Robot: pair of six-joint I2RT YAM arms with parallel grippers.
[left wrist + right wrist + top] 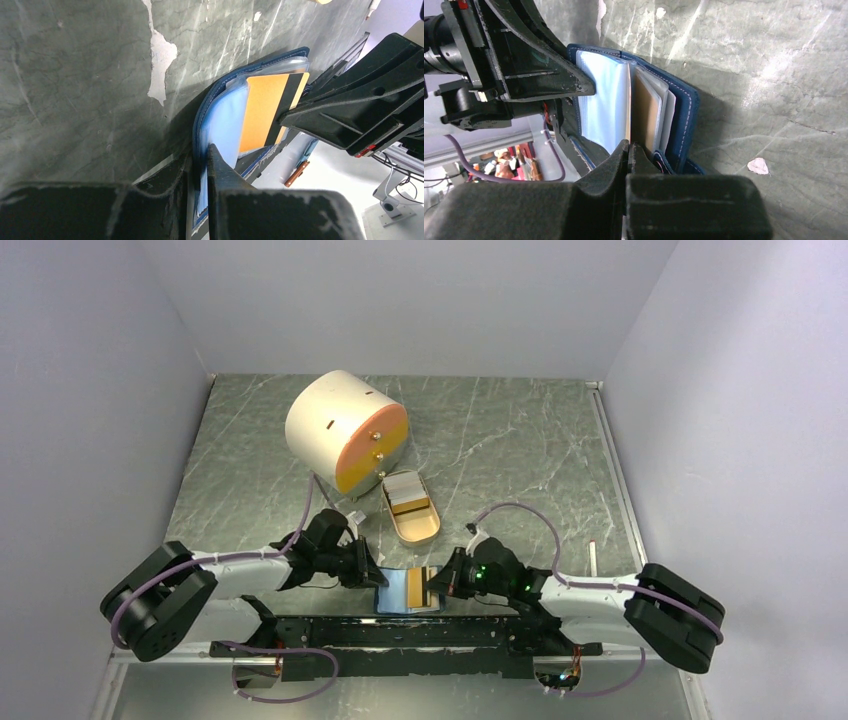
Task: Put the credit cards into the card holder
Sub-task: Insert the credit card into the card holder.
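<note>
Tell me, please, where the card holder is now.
Top view: the card holder lies open at the table's near edge, between the left gripper and right gripper.

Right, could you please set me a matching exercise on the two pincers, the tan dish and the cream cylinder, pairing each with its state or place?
Things:
1. left pincer
2. right pincer
3. tan oval dish
4. cream cylinder

States or places:
A. holds a stack of whitish cards
B. shut on the orange card
C. farthest from the arm bases, with an orange face
D. shut on the edge of the open card holder

Pairs: 1-D, 2-B, 3-A, 4-C.
</note>
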